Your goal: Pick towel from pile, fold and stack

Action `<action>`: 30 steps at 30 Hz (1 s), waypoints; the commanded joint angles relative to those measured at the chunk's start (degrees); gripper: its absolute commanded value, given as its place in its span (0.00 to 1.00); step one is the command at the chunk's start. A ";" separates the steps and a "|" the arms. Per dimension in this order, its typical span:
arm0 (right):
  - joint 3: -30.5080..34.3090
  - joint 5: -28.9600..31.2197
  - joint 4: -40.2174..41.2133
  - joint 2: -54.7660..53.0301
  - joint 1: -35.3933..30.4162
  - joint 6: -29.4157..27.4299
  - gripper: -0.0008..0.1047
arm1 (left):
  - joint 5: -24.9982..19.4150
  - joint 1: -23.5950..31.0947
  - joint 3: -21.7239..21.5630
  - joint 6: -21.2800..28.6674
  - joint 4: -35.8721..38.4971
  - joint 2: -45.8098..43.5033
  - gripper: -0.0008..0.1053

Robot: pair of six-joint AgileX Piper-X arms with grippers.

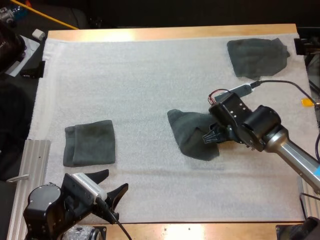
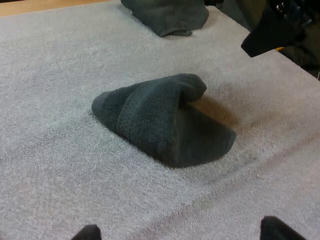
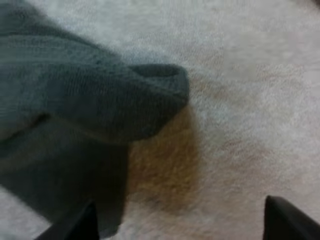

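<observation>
High view: crumpled towel point(image 1: 191, 135) lies lengthwise, far-left to near-right.

Light wooden tabletop point(image 1: 170, 33), white textured mat point(image 1: 150, 75) covering most of it, ribbed metal rail point(image 1: 36, 165) at near left edge, dark space point(image 1: 165, 12) beyond far side, yellow rod point(image 1: 47, 16) at far left corner, orange mark point(image 1: 307, 102) far right.

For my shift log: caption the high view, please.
Right hand at the central crumpled towel; left hand open near the folded towel; third towel at the far right.
</observation>
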 commanded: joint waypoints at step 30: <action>24.17 -19.09 -28.49 3.78 -0.70 18.84 0.51 | 0.77 -0.30 -0.28 -0.73 1.45 0.40 0.59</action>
